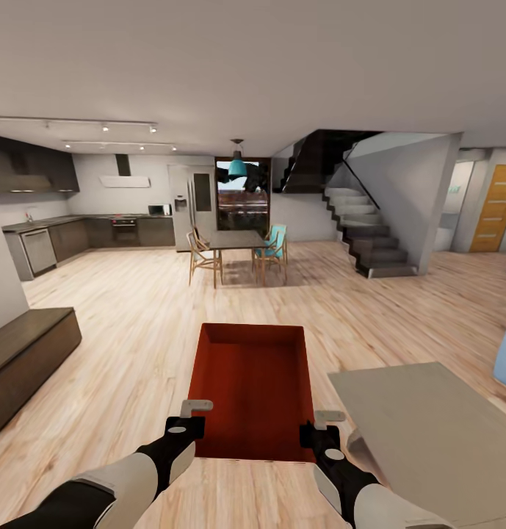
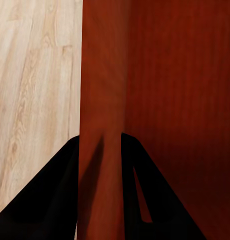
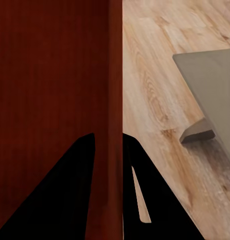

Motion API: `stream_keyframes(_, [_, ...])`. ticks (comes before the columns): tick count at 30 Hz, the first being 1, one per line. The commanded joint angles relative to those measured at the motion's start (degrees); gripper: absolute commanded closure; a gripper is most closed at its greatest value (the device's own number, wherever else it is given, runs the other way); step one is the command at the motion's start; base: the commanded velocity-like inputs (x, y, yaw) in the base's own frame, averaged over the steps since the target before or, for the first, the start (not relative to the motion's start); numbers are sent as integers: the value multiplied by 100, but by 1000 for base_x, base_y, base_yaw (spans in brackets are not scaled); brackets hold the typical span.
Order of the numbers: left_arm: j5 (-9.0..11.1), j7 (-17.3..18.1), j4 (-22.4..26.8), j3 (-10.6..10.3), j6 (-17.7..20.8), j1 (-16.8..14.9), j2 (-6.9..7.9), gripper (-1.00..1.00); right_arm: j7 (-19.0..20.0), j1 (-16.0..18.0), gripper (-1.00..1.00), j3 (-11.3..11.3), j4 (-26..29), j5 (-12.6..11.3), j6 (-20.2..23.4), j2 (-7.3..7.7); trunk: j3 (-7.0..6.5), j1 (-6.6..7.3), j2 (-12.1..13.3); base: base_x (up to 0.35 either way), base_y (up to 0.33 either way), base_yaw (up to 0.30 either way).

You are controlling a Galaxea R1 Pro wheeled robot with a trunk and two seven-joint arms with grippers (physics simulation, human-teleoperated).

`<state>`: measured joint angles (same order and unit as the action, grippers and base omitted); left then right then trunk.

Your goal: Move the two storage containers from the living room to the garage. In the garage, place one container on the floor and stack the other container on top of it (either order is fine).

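One red-orange storage container (image 1: pixel 254 389) is held up in front of me over the living room's light wood planks, open top showing. My left gripper (image 1: pixel 196 420) is shut on its left wall, and my right gripper (image 1: pixel 316 433) is shut on its right wall. In the left wrist view the two dark fingers (image 2: pixel 55 200) straddle the container wall (image 2: pixel 100 125), one outside and one inside. The right wrist view shows the same pinch on the opposite container wall (image 3: pixel 112 100), with dark fingers (image 3: pixel 70 195) on both sides.
A grey low table (image 1: pixel 436 433) stands close at my right, and its corner (image 3: pixel 205 90) lies beside the right gripper. A dark bench (image 1: pixel 25 360) lines the left wall. Ahead are a dining table with chairs (image 1: pixel 238 253), a kitchen, stairs (image 1: pixel 370 235) and a wooden door (image 1: pixel 495 209).
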<state>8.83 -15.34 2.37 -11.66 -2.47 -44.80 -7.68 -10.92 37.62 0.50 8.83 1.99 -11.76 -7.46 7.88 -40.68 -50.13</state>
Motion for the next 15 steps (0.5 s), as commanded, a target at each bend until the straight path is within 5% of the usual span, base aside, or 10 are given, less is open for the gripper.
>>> stream_keyframes(1, [84,-136,-18,120,-26,-3,38,100,-10,8,100,-173,128,91,-125,-3,9,-4,-7,321,88,0])
stream_keyframes(15, [93,-112,-18,120,-17,-3,38,100,-11,8,100,-173,128,91,-125,-2,9,-4,-7,321,94,0])
